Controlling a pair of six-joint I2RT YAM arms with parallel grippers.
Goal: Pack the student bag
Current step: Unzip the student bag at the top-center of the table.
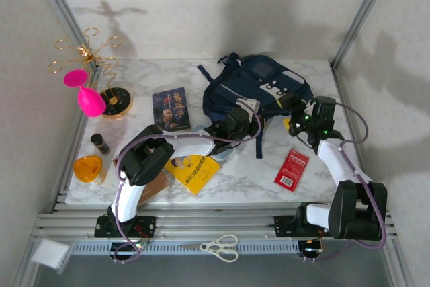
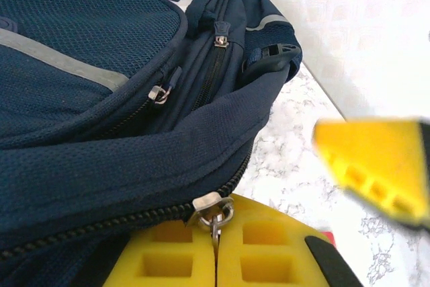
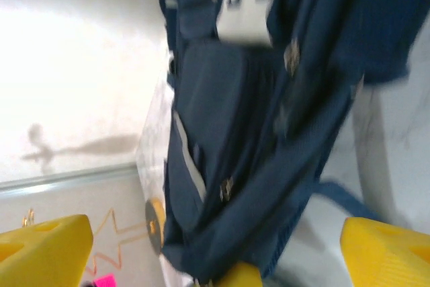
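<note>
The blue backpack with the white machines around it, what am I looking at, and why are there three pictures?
Those are a left arm and a right arm, robots bolted at the table's near edge. The wide picture comes from a camera above and behind them; the close-ups come from cameras on their wrists. The yellow blocks there are claw fingers. The left claw is shut on a zipper pull of the backpack. The right claw is open beside the bag, holding nothing. On the marble top: a dark book, a yellow book, a red packet and a pink goblet.
</note>
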